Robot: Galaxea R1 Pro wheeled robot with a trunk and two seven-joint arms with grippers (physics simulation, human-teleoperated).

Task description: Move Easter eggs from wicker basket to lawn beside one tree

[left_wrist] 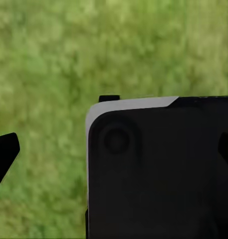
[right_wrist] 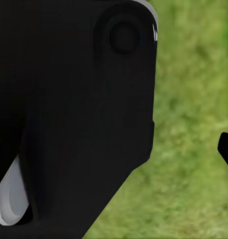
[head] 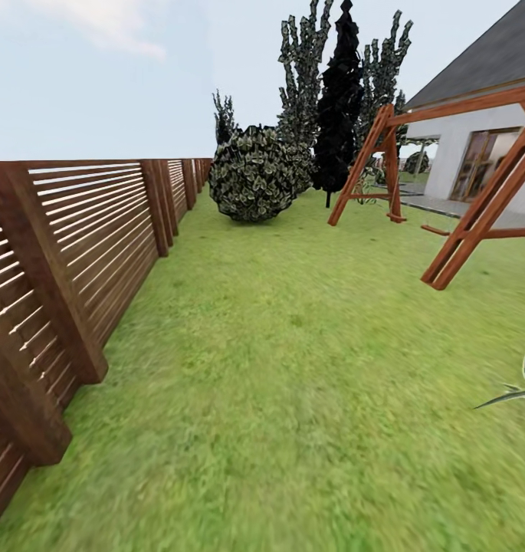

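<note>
The Easter eggs and the wicker basket are out of view. The lawn (head: pixel 293 368) of mottled green grass stretches ahead through the garden. At its far end stand tall trees (head: pixel 302 69) with dark, pale-speckled leaves, their trunks hidden behind a round bush (head: pixel 253 175). In the left wrist view my left gripper (left_wrist: pixel 114 152) hangs over grass, open, its black fingertips (left_wrist: pixel 5 153) far apart and empty. My right gripper (right_wrist: pixel 114 149) also hangs over grass. One fingertip (right_wrist: pixel 226 149) stands far out at the frame's edge and nothing is held.
A brown slat fence (head: pixel 70 253) runs along the left. A wooden swing frame (head: pixel 454 184) stands at the right, with a white house (head: pixel 477 146) behind it. A black, thin-trunked tree (head: pixel 339 100) rises beside the speckled ones. Part of my black body (left_wrist: pixel 158 174) blocks both wrist views.
</note>
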